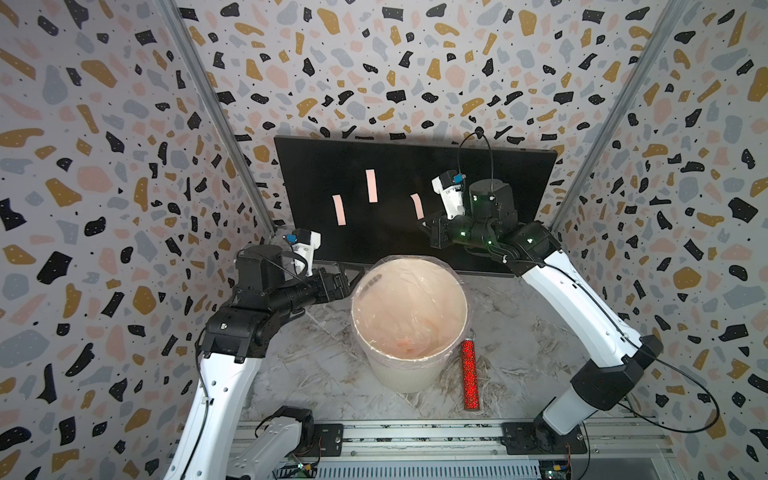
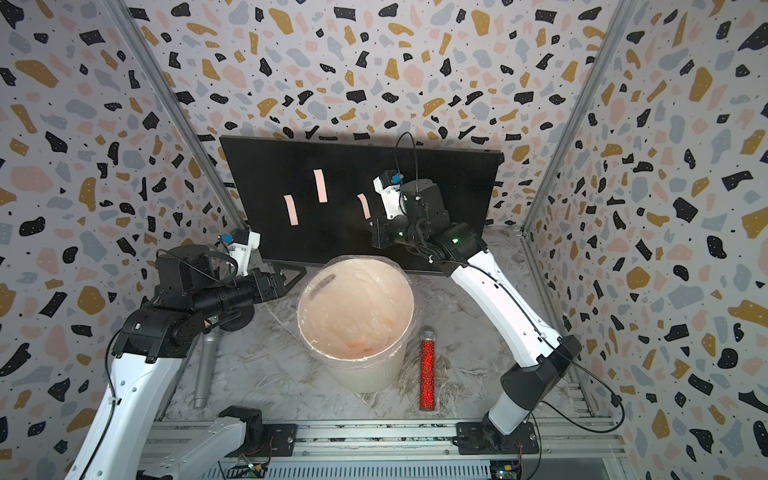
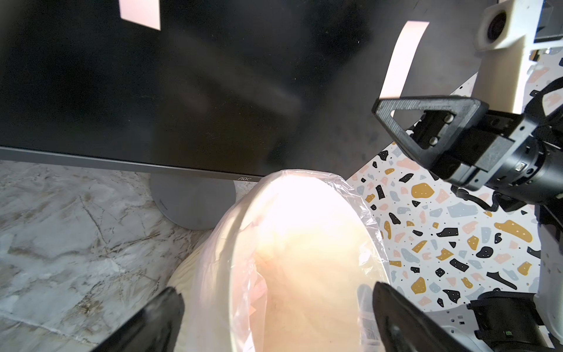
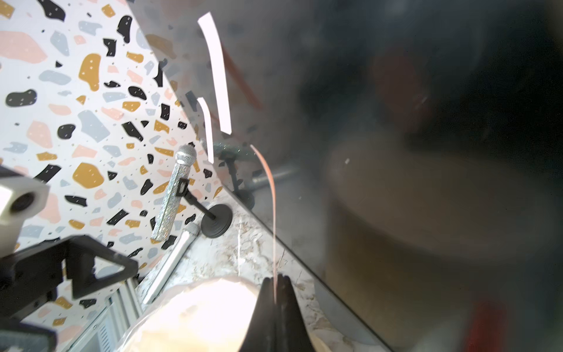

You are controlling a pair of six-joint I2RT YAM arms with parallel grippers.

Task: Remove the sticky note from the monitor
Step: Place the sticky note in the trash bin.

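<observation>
The black monitor (image 1: 324,174) (image 2: 457,187) stands in front of the back wall with two pink strips on its screen. My right gripper (image 1: 424,226) (image 4: 275,279) is shut on the lower end of the right-hand sticky note (image 1: 417,205) (image 4: 271,195). That note bows away from the screen, and its upper end is off the glass. The other two sticky notes (image 1: 339,210) (image 1: 371,186) lie flat on the screen further left. My left gripper (image 1: 353,275) (image 3: 275,289) is open and empty, over the back-left rim of the white bin (image 1: 399,374) (image 3: 231,243).
The bin, lined with a clear bag, stands in front of the monitor with pink scraps inside. A red glitter microphone (image 1: 470,374) lies to its right. A silver microphone (image 2: 205,365) lies to its left, and another (image 4: 173,195) sits on a small stand. The monitor's round base (image 3: 192,201) is behind the bin.
</observation>
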